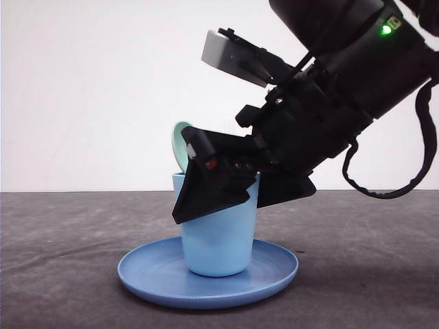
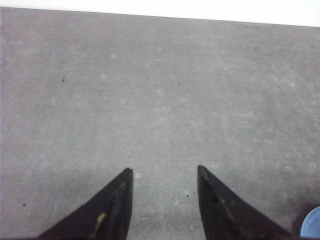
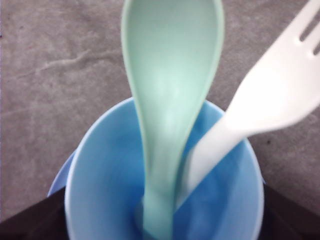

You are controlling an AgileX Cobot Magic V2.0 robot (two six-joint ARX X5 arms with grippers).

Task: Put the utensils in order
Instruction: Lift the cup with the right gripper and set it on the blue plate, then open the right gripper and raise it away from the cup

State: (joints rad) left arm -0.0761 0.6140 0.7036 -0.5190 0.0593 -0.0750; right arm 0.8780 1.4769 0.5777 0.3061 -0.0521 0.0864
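A light blue cup (image 1: 218, 240) stands upright on a round blue plate (image 1: 274, 264). In the right wrist view, the mint-green spoon (image 3: 172, 60) and the white fork (image 3: 280, 95) stand handle-down inside the cup (image 3: 100, 170), leaning on its rim. From the front, the spoon's bowl (image 1: 180, 144) peeks out behind the arm and the fork is hidden. My right gripper (image 1: 219, 211) is open, its black fingers (image 1: 206, 178) spread to either side of the cup's rim, with nothing pinched between them. My left gripper (image 2: 165, 170) hangs open over bare grey table.
The dark grey table top (image 1: 62, 260) stretches left and right of the plate. A sliver of the blue plate (image 2: 312, 222) shows beside the left gripper. A white wall stands behind.
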